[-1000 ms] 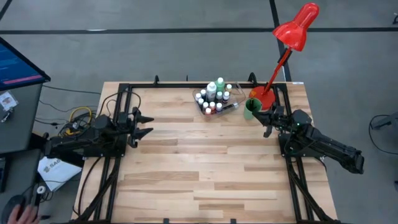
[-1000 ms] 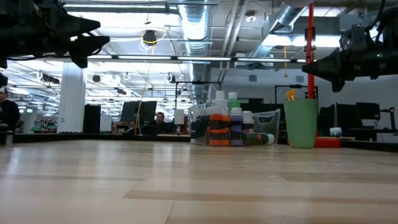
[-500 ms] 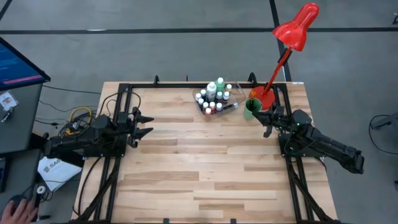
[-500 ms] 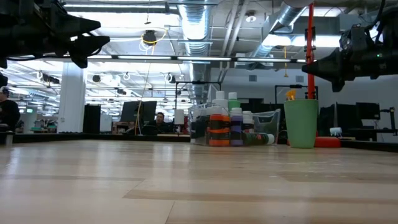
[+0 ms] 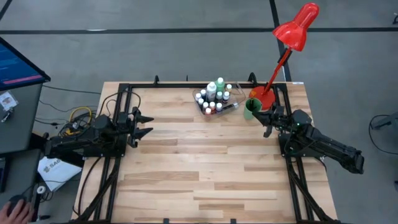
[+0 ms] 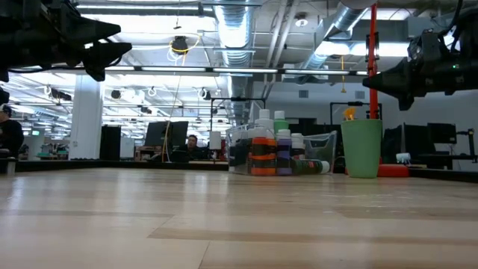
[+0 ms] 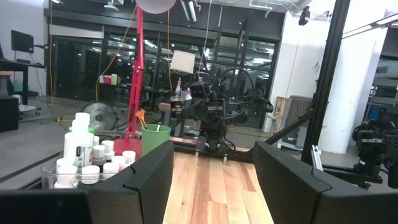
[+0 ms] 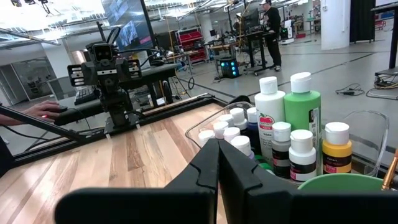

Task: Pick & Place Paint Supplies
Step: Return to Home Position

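The paint supplies (image 5: pixel 213 98), several small white-capped bottles with a taller green one (image 8: pixel 302 112) and a taller white one (image 8: pixel 269 121), stand in a clear plastic tray (image 5: pixel 231 107) at the table's far middle. A brush handle (image 8: pixel 390 173) sticks out of the green cup (image 5: pixel 250 109) beside the tray. My left gripper (image 5: pixel 146 124) hovers open over the table's left side, pointing right. My right gripper (image 5: pixel 267 121) hovers shut at the right side, close to the cup, pointing left.
A red desk lamp (image 5: pixel 292 37) stands on its base (image 5: pixel 266 98) at the far right corner, just behind the cup. A black metal frame (image 5: pixel 121 90) runs along the table's edges. The wooden table top (image 5: pixel 205 168) lies bare from middle to near edge.
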Controlling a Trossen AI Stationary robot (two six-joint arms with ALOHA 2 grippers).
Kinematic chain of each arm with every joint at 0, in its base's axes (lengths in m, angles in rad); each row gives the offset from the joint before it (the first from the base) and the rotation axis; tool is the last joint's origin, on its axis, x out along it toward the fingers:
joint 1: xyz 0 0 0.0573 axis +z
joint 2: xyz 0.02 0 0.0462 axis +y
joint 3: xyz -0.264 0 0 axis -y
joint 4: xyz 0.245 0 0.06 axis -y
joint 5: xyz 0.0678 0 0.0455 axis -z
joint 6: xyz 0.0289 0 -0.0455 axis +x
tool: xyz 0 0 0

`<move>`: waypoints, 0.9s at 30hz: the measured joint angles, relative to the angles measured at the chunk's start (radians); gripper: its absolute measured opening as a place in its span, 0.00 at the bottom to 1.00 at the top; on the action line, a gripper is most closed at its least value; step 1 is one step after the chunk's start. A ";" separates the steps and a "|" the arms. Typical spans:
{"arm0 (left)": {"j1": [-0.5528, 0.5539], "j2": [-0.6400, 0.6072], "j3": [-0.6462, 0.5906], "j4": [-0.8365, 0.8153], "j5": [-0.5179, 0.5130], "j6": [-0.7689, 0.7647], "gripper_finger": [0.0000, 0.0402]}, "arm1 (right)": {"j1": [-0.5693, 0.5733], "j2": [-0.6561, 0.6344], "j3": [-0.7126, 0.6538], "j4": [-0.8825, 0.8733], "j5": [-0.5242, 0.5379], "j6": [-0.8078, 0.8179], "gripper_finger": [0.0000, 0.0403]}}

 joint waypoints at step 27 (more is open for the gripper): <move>0.000 0.000 0.000 0.016 0.000 0.000 0.52 | 0.000 0.000 0.000 0.000 0.000 0.000 0.00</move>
